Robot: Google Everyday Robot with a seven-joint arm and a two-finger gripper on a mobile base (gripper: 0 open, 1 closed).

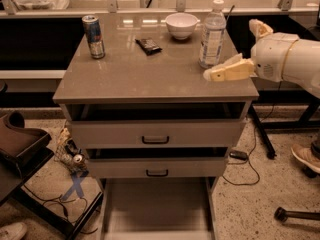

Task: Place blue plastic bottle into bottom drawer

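Observation:
The blue plastic bottle [212, 34], clear with a white cap and a pale label band, stands upright at the back right of the cabinet top [150, 76]. My gripper [230, 49] comes in from the right at bottle height, open and empty. Its lower finger [227, 70] reaches just in front of the bottle's base, and its upper finger [260, 28] stands to the bottle's right. The bottom drawer [157, 204] is pulled out at the cabinet's foot, showing a plain grey floor with nothing in it.
On the top also stand a blue-and-silver can [94, 36] at the left, a dark packet [148, 45] and a white bowl [181, 25]. The two upper drawers [156, 134] stand slightly open. A dark chair [20, 144] and cables lie at the left, a chair base [295, 214] at the right.

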